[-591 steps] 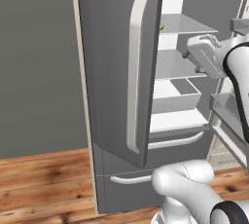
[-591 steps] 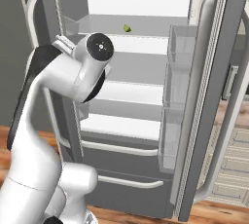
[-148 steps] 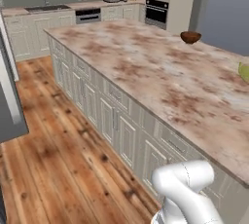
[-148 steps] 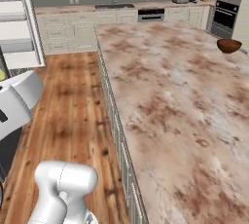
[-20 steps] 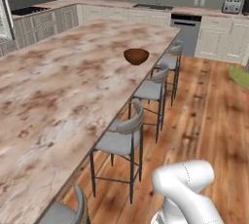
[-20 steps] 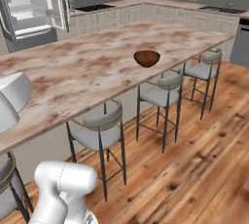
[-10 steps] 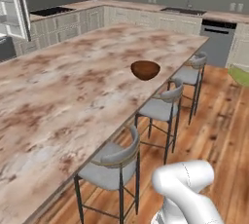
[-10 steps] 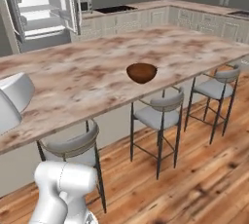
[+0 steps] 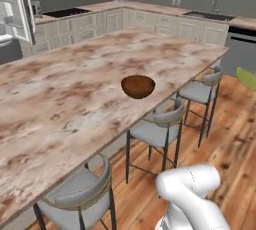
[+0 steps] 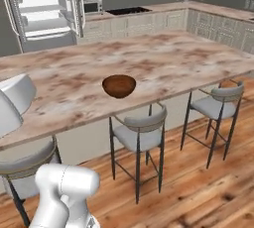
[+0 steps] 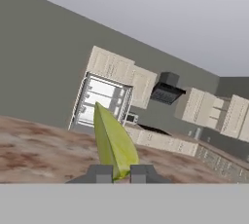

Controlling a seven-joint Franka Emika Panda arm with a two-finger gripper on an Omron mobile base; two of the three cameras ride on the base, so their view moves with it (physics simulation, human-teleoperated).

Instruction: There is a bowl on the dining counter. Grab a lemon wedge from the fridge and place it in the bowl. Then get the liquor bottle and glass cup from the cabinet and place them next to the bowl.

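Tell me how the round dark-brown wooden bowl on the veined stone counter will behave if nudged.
The round dark-brown wooden bowl looks rigid and probably light, so it would likely slide on the smooth beige stone dining counter. Its rounded underside suggests it might rock. It sits near the stool-side edge, so an outward push is risky.

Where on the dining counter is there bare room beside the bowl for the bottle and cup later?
The dining counter is bare stone all round the bowl: wide patches on either side along the stool edge, and behind it toward the fridge. Only the strip between bowl and stools is narrow. The gripper holds the lemon wedge.
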